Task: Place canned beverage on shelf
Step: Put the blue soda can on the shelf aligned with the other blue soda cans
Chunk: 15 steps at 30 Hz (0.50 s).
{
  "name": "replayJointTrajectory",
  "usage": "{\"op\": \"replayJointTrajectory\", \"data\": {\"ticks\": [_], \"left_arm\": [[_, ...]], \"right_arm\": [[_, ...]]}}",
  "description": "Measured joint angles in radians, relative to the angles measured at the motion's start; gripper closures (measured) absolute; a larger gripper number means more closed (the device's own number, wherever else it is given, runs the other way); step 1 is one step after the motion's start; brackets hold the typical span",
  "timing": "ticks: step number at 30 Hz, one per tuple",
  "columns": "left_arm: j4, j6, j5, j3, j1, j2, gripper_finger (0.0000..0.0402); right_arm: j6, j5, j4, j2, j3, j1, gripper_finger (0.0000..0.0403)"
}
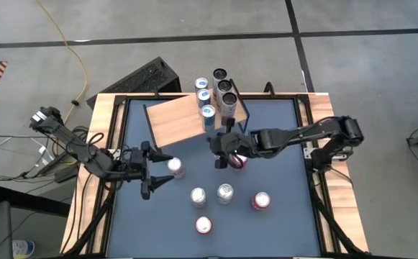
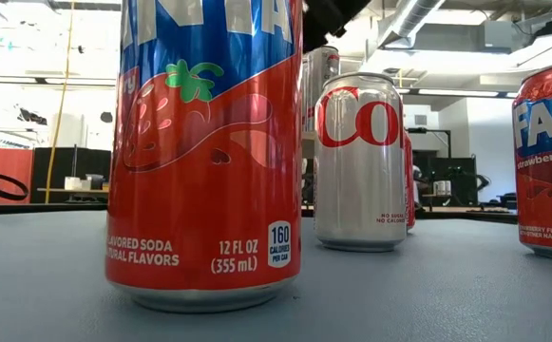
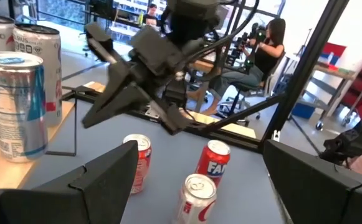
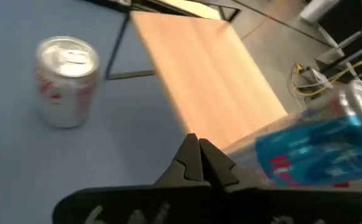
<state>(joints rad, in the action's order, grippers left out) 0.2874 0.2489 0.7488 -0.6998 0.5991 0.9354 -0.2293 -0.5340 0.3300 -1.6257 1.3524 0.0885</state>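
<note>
- The left gripper [image 1: 158, 175] hovers high over the left part of the desk [image 1: 280, 158], its two fingers spread wide and holding nothing; a silver can [image 1: 175, 167] stands just beyond its fingertips.
- The shelf [image 1: 173, 121] sits at the back of the desk, left of the middle, its light wooden board turned at a slant. Three blue-and-silver cans [image 1: 203, 97] stand in a row along its right edge, and three dark-topped cans [image 1: 225, 88] stand close beside them on the right.
- Four cans stand loose on the front of the desk: two silver ones [image 1: 224, 193] side by side, a red one [image 1: 203, 225] nearest the front edge and another red one [image 1: 260, 201] to the right.
- The right gripper [image 1: 219, 153] reaches in over the middle of the desk, just off the shelf's front right corner. Its fingers are pressed fully together with nothing between them (the right wrist view shows the tips meeting). A red can [image 1: 239, 161] stands right beside it, partly hidden under the arm.
</note>
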Motion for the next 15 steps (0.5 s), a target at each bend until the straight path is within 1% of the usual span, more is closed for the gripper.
{"op": "replayJointTrajectory", "data": {"ticks": [6, 8, 13, 15], "left_arm": [[0.007, 0.001, -0.007, 0.000, 0.000, 0.015, 0.0068], [0.010, 0.003, -0.007, 0.000, 0.000, 0.016, 0.0068], [0.014, 0.010, -0.007, 0.000, 0.000, 0.016, 0.0068], [0.020, 0.009, -0.007, 0.000, 0.000, 0.016, 0.0068]], "right_arm": [[-0.031, 0.009, -0.051, -0.025, -0.001, -0.053, 0.0403], [-0.050, 0.009, -0.106, -0.054, 0.005, -0.060, 0.0403], [-0.071, -0.016, -0.110, -0.096, 0.007, -0.062, 0.0403], [-0.074, -0.041, -0.103, -0.097, 0.007, -0.062, 0.0403]]}}
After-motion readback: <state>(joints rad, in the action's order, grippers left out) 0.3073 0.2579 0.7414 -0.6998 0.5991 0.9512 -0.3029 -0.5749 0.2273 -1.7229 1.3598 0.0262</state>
